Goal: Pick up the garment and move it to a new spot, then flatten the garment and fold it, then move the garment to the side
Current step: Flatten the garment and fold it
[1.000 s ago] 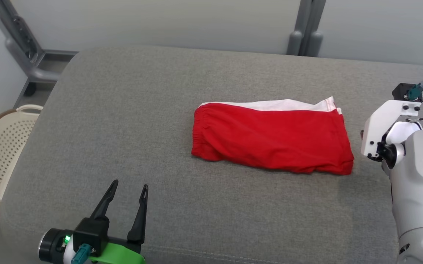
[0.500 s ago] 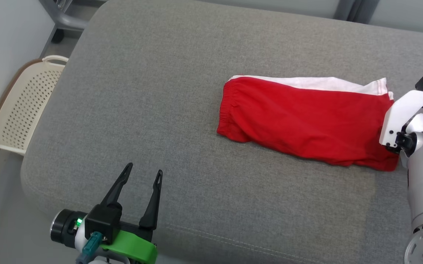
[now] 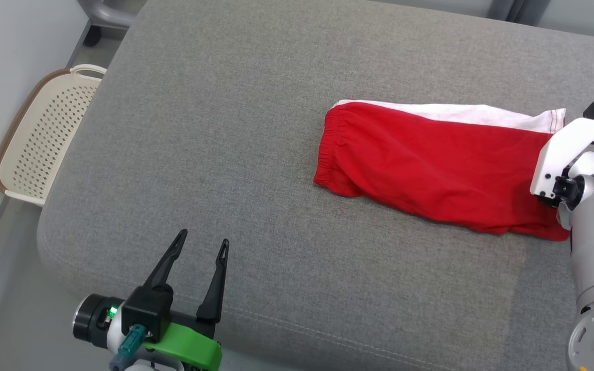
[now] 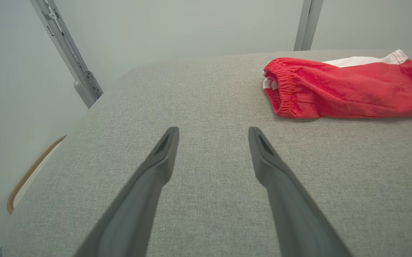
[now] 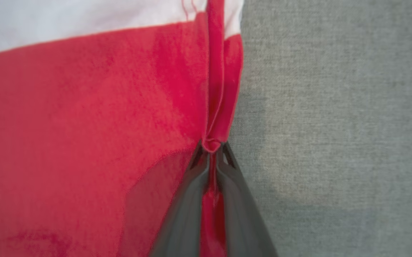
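The garment [image 3: 430,170] is a folded pair of red shorts with a white band, lying on the grey cushion [image 3: 255,134] right of centre. In the right wrist view my right gripper [image 5: 211,148] is shut, pinching the red hem edge of the garment [image 5: 84,107] into a ridge between its fingers. The head view shows that arm's white wrist [image 3: 564,154] over the garment's right end, hiding the fingers. My left gripper [image 3: 201,246] stands open over bare cushion near the front edge, well left of the garment [image 4: 334,89], nothing between its fingers [image 4: 163,153].
A cream perforated basket [image 3: 44,139] stands on the floor left of the cushion. Grey frame posts [image 4: 70,53] rise behind the cushion's far edge. Bare cushion stretches left and in front of the garment.
My right gripper has shut on the garment's right hem. The head camera has tilted and shifted, so the whole picture has moved; the left gripper stays open in place.
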Available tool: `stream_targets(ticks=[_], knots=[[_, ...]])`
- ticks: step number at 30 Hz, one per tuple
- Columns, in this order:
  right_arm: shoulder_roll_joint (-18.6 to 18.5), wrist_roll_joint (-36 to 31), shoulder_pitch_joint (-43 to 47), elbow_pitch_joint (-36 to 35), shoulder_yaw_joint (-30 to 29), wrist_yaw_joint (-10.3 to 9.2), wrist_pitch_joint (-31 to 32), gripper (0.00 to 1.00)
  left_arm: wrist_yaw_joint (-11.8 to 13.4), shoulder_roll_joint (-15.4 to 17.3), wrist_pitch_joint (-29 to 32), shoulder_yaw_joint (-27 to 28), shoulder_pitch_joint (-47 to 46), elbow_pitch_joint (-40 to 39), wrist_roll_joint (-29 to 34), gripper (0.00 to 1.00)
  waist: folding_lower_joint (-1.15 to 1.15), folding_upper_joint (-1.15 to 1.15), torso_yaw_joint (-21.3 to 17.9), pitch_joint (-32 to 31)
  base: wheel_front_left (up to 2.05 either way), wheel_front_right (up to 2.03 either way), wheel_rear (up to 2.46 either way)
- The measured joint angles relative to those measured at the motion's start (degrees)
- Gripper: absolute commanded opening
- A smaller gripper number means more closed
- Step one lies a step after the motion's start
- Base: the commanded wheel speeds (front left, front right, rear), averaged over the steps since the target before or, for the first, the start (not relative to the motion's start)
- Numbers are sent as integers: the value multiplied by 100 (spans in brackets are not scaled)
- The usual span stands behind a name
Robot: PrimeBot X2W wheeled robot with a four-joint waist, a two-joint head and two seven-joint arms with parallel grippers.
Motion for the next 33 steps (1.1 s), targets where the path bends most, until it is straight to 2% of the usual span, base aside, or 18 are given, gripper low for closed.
stream_targets(ticks=[11, 17, 22, 26, 30, 33], knots=[[-227, -168, 192, 31, -210, 15, -65, 0, 33, -7, 0, -10, 16, 79, -67, 100, 0, 0, -79, -322, 0, 0, 0], [-470, -457, 375, -290, -325, 14, 16, 0, 36, 1, 9, -47, 88, 93, -127, 100, 0, 0, -81, -579, 0, 0, 0], [-689, -777, 374, -448, -175, 13, -16, 0, 44, 2, 9, -73, 137, 111, -151, 100, 0, 0, -29, -714, 0, 0, 0], [-592, -949, 323, -536, 96, 12, 55, 0, 59, 9, 8, -92, 214, 136, -188, 100, 0, 0, 8, -855, 0, 0, 0], [-194, -817, 84, -449, 467, 13, 91, 0, 79, 9, 8, -102, 252, 143, -230, 100, -1, 0, 41, -978, 0, 0, 0], [-34, -705, -24, -385, 667, 12, 81, 0, 85, 9, 8, -118, 287, 148, -232, 100, 0, 0, 56, -1021, 0, 0, 0]])
